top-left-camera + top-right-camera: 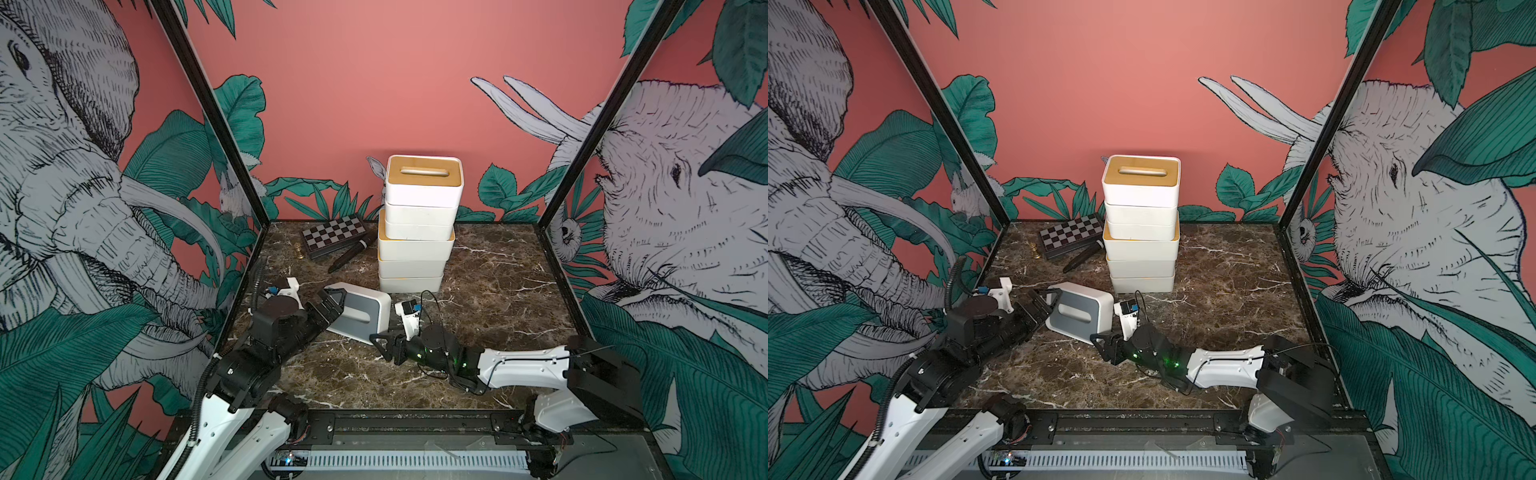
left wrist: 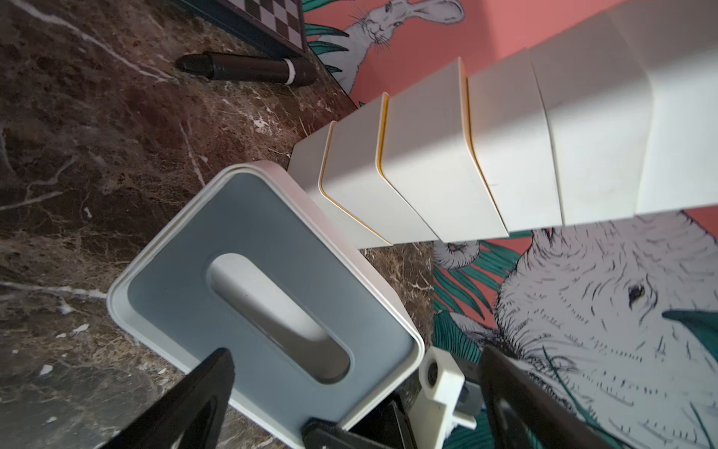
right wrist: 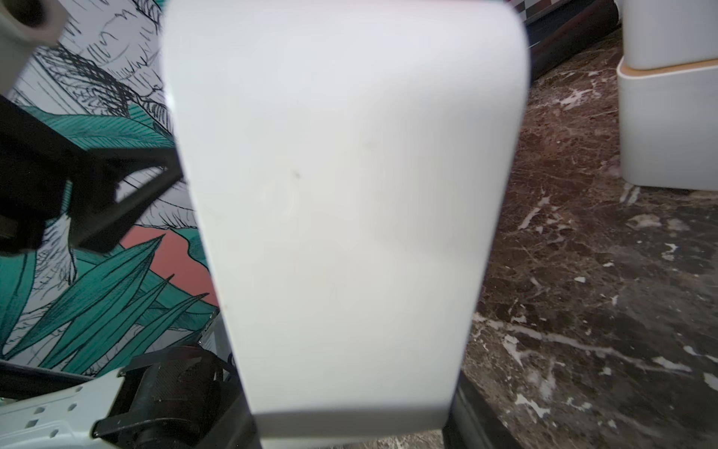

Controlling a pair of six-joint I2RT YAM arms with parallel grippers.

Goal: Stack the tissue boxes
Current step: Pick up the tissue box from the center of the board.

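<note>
Several tissue boxes form a tall stack [image 1: 417,245] [image 1: 1142,241] at the back middle of the marble table, a bamboo-lidded one on top. In front of it a grey-lidded tissue box [image 1: 360,316] [image 1: 1079,311] is tipped on its side, its lid facing the front. My right gripper [image 1: 384,343] [image 3: 349,427] is shut on that box's near end; its white wall [image 3: 342,194] fills the right wrist view. My left gripper [image 1: 332,300] [image 2: 359,369] is open wide, its fingers either side of the lid [image 2: 252,272], not pressing it.
A checkered chessboard case [image 1: 332,235], a black marker [image 1: 351,254] and a small brass piece [image 1: 299,250] lie at the back left beside the stack. Printed walls close in the table on three sides. Bare marble [image 1: 498,291] lies to the right.
</note>
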